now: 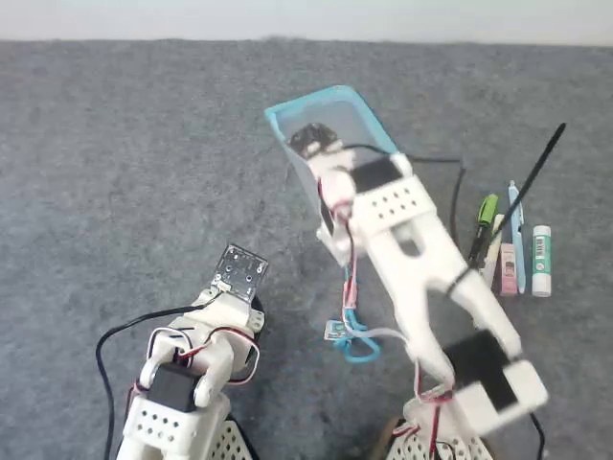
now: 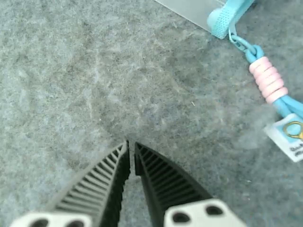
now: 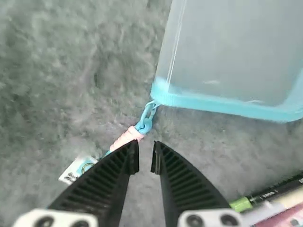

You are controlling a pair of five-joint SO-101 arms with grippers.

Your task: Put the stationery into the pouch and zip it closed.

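A translucent pouch (image 1: pixel 337 110) with light blue trim lies at the middle back of the grey mat, and the right arm (image 1: pixel 412 259) stretches over it. My right gripper (image 3: pixel 145 152) hovers low beside the pouch (image 3: pixel 232 52) corner, its fingers a narrow gap apart and holding nothing. The blue zipper cord (image 3: pixel 147 120) with pink beads runs just past one fingertip. My left gripper (image 2: pixel 131 147) is shut over bare mat, short of the pink beads (image 2: pixel 269 80) and the pouch's corner (image 2: pixel 225 16). Pens, a green marker (image 1: pixel 486 213) and a glue stick (image 1: pixel 542 259) lie to the right.
The cord ends in a blue loop and a white tag (image 1: pixel 337 332) between the two arms. A thin black rod (image 1: pixel 536 168) slants over the stationery row. Grey mat (image 1: pixel 115 172) stretches wide on the left side, up to a pale wall behind.
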